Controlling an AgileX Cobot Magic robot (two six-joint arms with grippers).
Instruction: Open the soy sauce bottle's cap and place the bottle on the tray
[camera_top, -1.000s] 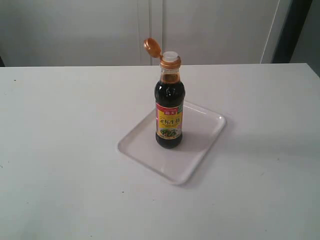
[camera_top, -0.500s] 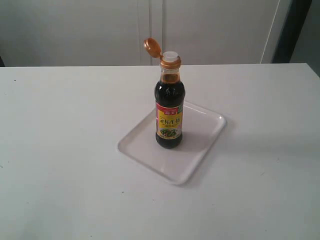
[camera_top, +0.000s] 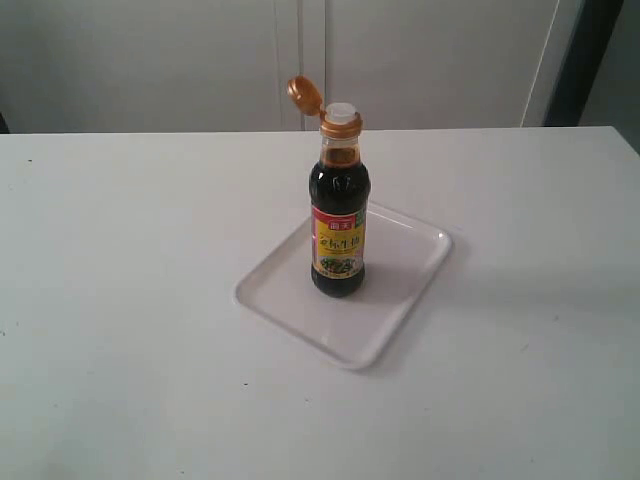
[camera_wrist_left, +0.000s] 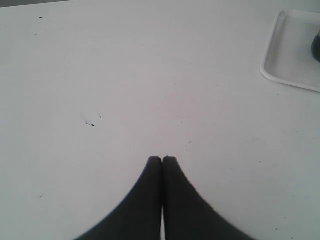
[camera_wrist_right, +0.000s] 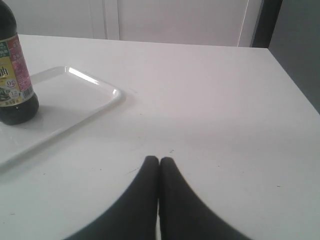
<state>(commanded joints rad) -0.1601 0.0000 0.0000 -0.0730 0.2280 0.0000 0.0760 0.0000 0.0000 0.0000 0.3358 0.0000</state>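
The small clear glass soy sauce bottle stood upright on the flat white plastic tray, its orange flip-top cap hinged back — apparently finished, so both grippers — left, right — sat closed, empty, well apart from it.

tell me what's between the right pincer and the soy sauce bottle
Only bare table and the tray rim: the right wrist view shows the right pincer shut, well apart from the soy sauce bottle.

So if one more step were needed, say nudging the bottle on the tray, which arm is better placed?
Probably right. The right gripper, shut, sees the soy sauce bottle on the tray closer than the left gripper, also shut.
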